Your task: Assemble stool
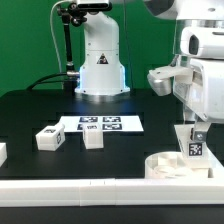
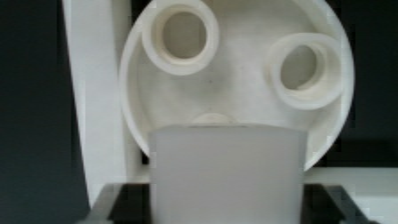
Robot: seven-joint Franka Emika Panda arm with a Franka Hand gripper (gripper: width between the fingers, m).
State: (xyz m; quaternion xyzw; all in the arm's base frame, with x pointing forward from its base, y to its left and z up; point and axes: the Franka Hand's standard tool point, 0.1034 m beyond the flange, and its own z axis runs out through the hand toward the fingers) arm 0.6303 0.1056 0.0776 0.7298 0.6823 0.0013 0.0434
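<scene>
The black surface is the stage, with the arm's base at its far side. A long white rail runs along the near edge. It probably serves as a stop, so parts pushed against it do not slide.

The seat lies flat near the exterior view's right. In the wrist view it sits right beside the rail and appears to touch it. Its round sockets face up, the way it needs to lie if legs are to go in from above. The sockets that show look empty, so assembly seems to be at an early stage.

The marker board lies mid-surface. Two spare legs lie just in front of it, near each other and well apart from the seat, out of the arm's way until needed. Another white part is cut off at the exterior view's left edge, and what it is cannot be told.

One leg stands upright at the seat's right side with its tag facing the exterior camera. Upright suits a straight descent into a socket. Whether its foot has entered a socket yet cannot be told.

The jaws appear closed on this leg. It fills the gap between the dark pads, gripped near its top so the lower end is free to enter a hole. The wrist view shows two sockets beyond the leg, so it is likely already at the third, to be screwed in there.
</scene>
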